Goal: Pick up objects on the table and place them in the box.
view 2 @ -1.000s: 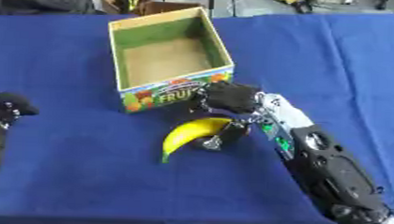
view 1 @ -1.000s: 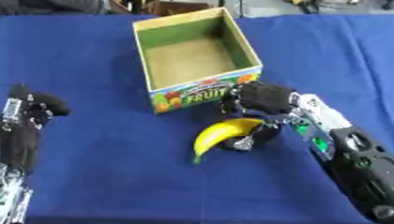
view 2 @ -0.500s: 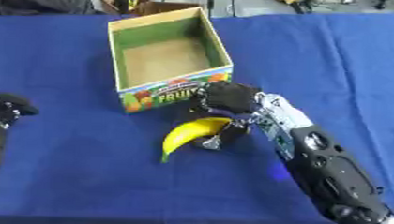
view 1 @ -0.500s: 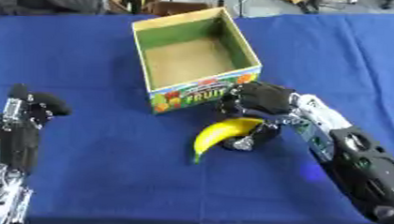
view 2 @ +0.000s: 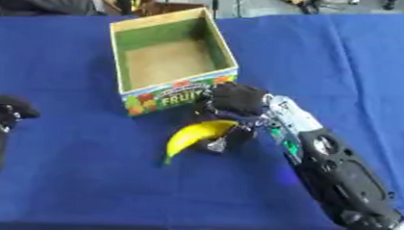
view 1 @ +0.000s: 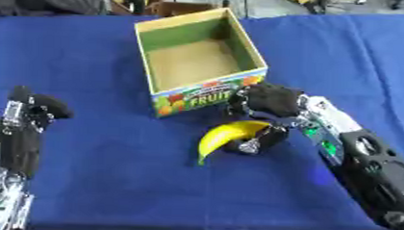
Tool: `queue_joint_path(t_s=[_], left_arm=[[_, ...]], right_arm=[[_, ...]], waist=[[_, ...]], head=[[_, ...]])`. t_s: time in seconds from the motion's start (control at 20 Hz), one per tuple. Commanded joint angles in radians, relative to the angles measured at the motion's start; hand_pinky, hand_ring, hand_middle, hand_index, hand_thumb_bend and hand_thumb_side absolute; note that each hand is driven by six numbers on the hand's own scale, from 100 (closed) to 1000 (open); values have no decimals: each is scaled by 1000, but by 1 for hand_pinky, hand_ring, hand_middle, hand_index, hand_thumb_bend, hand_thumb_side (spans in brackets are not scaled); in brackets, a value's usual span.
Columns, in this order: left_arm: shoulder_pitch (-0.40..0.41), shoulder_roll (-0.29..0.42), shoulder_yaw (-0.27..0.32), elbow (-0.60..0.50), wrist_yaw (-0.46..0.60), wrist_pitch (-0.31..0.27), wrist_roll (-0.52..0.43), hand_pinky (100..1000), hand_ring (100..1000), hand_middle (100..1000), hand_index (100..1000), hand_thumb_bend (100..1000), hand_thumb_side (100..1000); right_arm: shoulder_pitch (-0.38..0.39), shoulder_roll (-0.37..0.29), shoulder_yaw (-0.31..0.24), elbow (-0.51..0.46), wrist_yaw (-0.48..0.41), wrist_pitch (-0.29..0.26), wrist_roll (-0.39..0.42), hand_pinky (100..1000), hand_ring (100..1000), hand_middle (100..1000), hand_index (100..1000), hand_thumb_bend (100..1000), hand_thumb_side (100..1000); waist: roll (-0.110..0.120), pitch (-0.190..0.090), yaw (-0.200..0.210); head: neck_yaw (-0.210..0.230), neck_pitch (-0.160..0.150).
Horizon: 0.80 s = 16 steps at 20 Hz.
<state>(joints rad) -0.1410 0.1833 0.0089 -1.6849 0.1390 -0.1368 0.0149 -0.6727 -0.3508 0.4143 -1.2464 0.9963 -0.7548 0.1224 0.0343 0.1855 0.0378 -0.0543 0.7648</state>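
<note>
Banana (view 1: 222, 137): yellow, curved, lying on the blue tablecloth (view 1: 110, 181) just in front of the box (view 1: 199, 64), long axis diagonal, lower tip toward near-left, upper end toward far-right. Right hand (view 1: 269, 102) fingers curled round that upper end. Left hand (view 1: 33, 108) idle at left edge, fingers curled, holding nothing.

One banana (view 1: 221, 136), yellow, on the blue cloth. One box (view 1: 200, 64), open top, fruit print on the front wall, nothing visible inside. One table (view 1: 110, 181), covered by one blue cloth. Two robot hands: right hand (view 1: 266, 105) at the banana, just in front of the box, left hand (view 1: 35, 110) at the left edge. Two robot arms, one per side. Clutter past the far edge of the table is too unclear to count.
</note>
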Motion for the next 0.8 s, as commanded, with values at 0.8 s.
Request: queue_joint_path(t_s=[0.8], left_arm=[[-4, 10, 1, -16, 4, -2, -2, 641, 550, 516, 542, 201, 945]], right_arm=[[-32, -99, -11, -131, -85, 46, 12, 106, 407, 398, 460, 347, 320]], waist=[[-5, -27, 2]], head=[[0, 5]])
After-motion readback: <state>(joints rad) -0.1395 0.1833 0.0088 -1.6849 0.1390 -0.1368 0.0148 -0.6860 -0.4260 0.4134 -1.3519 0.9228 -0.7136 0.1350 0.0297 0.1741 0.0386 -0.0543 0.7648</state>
